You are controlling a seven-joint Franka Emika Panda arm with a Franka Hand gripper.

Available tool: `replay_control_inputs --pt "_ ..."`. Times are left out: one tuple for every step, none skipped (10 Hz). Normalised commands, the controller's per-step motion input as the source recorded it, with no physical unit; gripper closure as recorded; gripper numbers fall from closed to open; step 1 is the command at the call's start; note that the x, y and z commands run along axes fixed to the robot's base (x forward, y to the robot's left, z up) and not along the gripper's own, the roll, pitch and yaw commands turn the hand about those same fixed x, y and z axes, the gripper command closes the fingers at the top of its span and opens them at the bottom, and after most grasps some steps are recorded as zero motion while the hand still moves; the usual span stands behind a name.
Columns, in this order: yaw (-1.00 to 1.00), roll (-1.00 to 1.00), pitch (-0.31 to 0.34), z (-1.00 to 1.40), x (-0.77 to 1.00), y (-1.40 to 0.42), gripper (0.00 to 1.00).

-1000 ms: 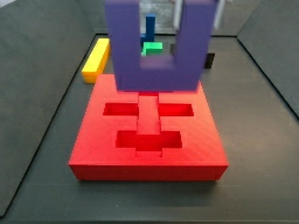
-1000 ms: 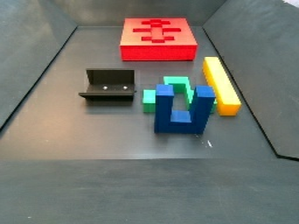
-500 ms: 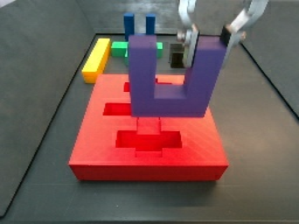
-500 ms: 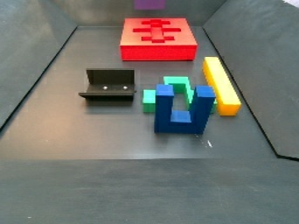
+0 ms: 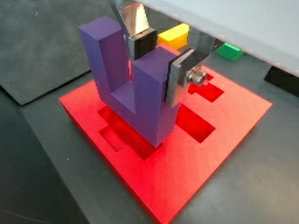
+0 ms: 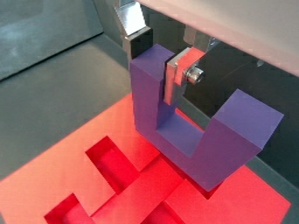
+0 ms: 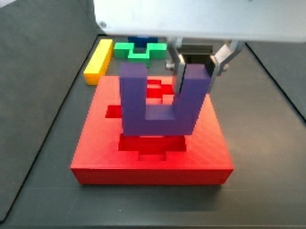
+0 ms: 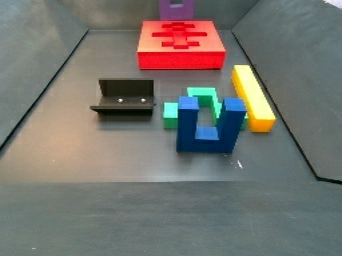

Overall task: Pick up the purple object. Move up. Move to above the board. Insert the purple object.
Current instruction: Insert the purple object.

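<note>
The purple object (image 7: pixel 162 106) hangs upright with its prongs pointing up. My gripper (image 7: pixel 196 64) is shut on one prong. Both wrist views show the silver fingers (image 5: pixel 181 77) clamping that prong of the purple object (image 5: pixel 131 87), with the gripper (image 6: pixel 160 58) above the block (image 6: pixel 197 133). Its base bar sits low over the cross-shaped cut-outs of the red board (image 7: pixel 96 154). I cannot tell whether it touches the board (image 5: pixel 239 114). In a side view only a purple sliver (image 8: pixel 177 8) shows behind the board (image 8: pixel 150 58).
A yellow bar (image 8: pixel 251 97), a green block (image 8: pixel 201 99) and a blue U-shaped block (image 8: pixel 210 126) lie together beside the dark fixture (image 8: pixel 123 98). The yellow bar (image 7: pixel 98 59) and green block (image 7: pixel 141 50) sit behind the board. Dark walls enclose the floor.
The gripper has lowered the purple object from well above the board to just over its cut-outs. Nothing else has moved.
</note>
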Motion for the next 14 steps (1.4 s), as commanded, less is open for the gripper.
replay_control_inputs --pt "0.0 0.0 0.0 -0.21 0.0 -0.12 1.0" --pt "-0.05 -0.01 -0.036 -0.22 -0.12 -0.19 1.0" --pt "-0.05 -0.1 -0.13 -0.16 -0.11 -0.14 1.0" --pt "-0.01 -0.1 -0.133 -0.12 -0.1 -0.08 1.0" --pt "-0.04 -0.02 -0.08 -0.14 -0.04 -0.07 1.0" --pt "-0.25 0.01 -0.003 -0.07 0.0 -0.04 1.0" --pt "-0.32 0.01 0.0 -0.03 0.0 0.0 1.0" --pt "-0.31 0.0 0.0 -0.01 0.0 0.0 1.0" --pt "-0.25 0.01 0.004 0.0 0.0 0.0 1.0" --pt "-0.11 0.0 0.0 0.0 0.0 0.0 1.0" --pt "-0.03 0.0 0.01 0.0 0.0 0.0 1.0" --pt "0.0 0.01 0.0 -0.11 0.11 -0.05 1.0" --pt "0.0 0.0 0.0 -0.1 0.15 0.0 1.0" --pt "0.0 0.0 0.0 -0.11 0.13 0.0 1.0"
